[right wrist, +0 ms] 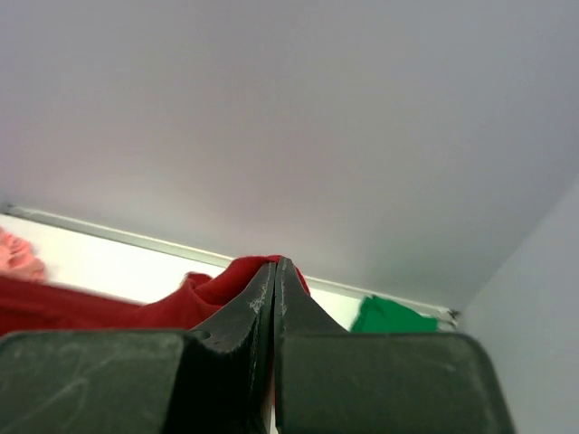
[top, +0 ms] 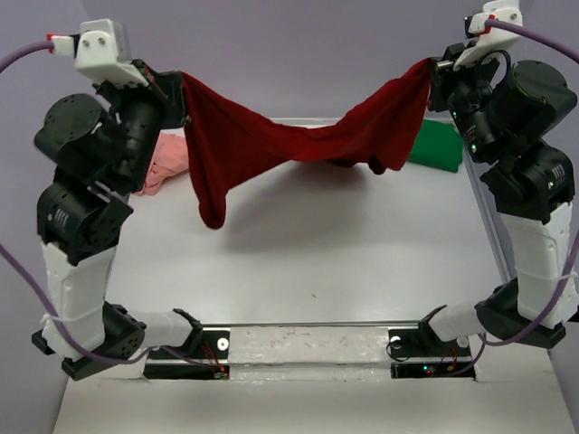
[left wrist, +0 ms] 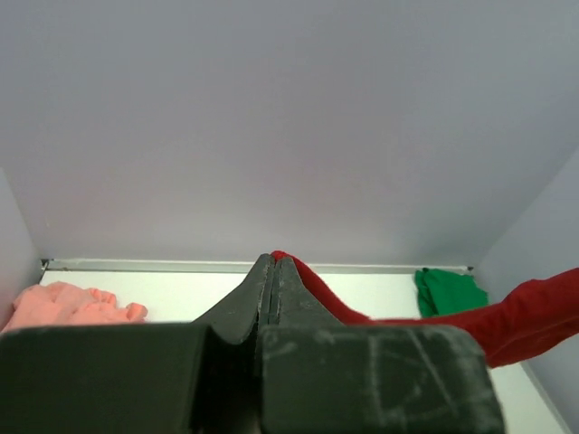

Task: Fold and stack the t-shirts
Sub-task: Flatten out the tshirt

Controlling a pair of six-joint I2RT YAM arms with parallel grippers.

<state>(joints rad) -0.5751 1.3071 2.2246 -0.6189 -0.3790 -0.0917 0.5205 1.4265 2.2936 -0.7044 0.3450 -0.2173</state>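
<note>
The dark red t-shirt [top: 271, 140] hangs stretched in the air between both arms, sagging in the middle, one part drooping at the left. My left gripper [top: 184, 86] is shut on its left end; in the left wrist view red cloth [left wrist: 312, 287] shows at the closed fingertips of the left gripper [left wrist: 274, 260]. My right gripper [top: 432, 72] is shut on the right end, and red cloth [right wrist: 231, 276] bunches around the right gripper [right wrist: 275, 264]. The salmon-pink t-shirt [top: 165, 160] lies crumpled at the back left, the green t-shirt [top: 436, 146] at the back right.
The white table [top: 317, 262] lies under the hanging shirt. A metal rail [top: 308, 339] runs between the two arm bases at the near edge. Grey walls close in the back and sides.
</note>
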